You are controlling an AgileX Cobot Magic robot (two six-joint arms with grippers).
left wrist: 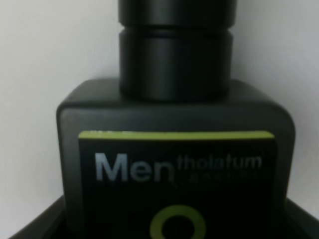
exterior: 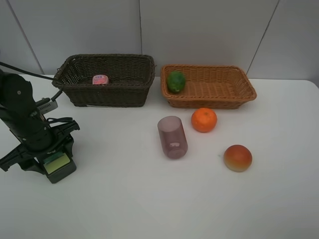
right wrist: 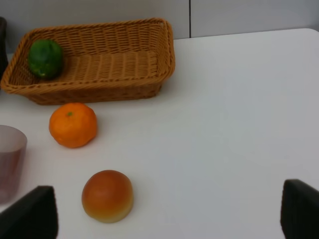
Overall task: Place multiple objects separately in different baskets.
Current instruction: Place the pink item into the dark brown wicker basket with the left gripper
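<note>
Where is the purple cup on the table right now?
In the exterior high view the purple cup is near the middle of the table, just left of the orange and in front of the left end of the tan basket.

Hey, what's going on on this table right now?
The left gripper is down around the flat black bottle on the table. The pink bottle lies in the dark basket and the green fruit in the tan basket. The orange, the tipped-over purple cup and the red-orange fruit wait on the table. The right gripper is open, empty.
</note>
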